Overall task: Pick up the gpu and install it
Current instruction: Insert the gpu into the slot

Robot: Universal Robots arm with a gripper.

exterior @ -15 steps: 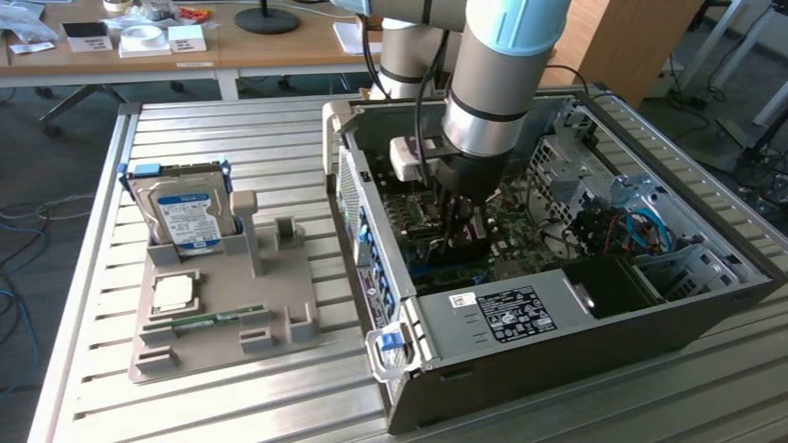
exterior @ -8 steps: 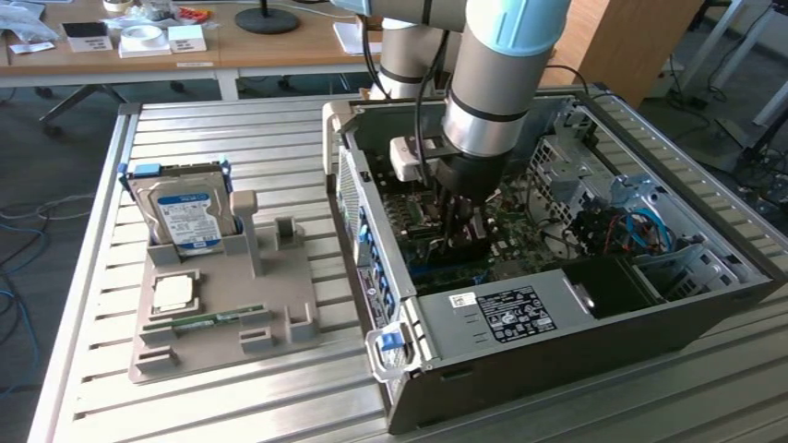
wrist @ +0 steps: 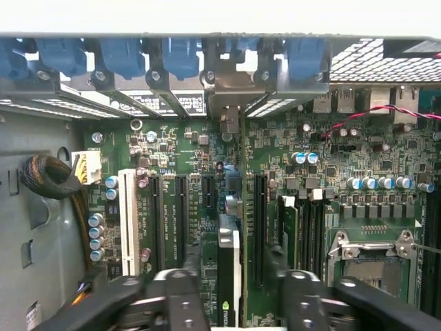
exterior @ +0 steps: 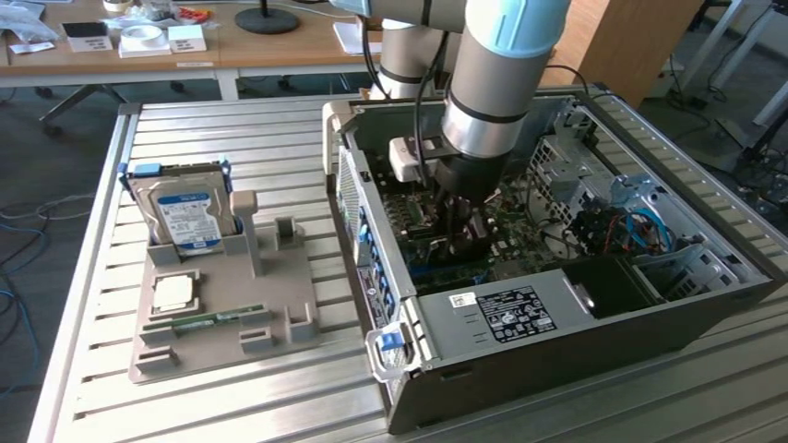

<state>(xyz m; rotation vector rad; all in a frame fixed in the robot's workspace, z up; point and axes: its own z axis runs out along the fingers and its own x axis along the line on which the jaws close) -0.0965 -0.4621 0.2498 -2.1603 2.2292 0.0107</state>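
Black and edge-on, the gpu point(wrist: 227, 283) stands upright on the motherboard point(wrist: 331, 172), seemingly seated in a slot, its bracket toward the case's rear wall. We see our gripper point(wrist: 231, 293) astride it, fingers point(wrist: 172, 296) parted with gaps either side, gripping nothing. We judge installation essentially done; full seating is unclear.

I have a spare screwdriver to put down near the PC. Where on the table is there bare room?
Free: the slatted table behind the hard drive, and the strip in front of the grey parts holder. Crowded: the holder itself, and inside the case, where the hand stands over the gpu.
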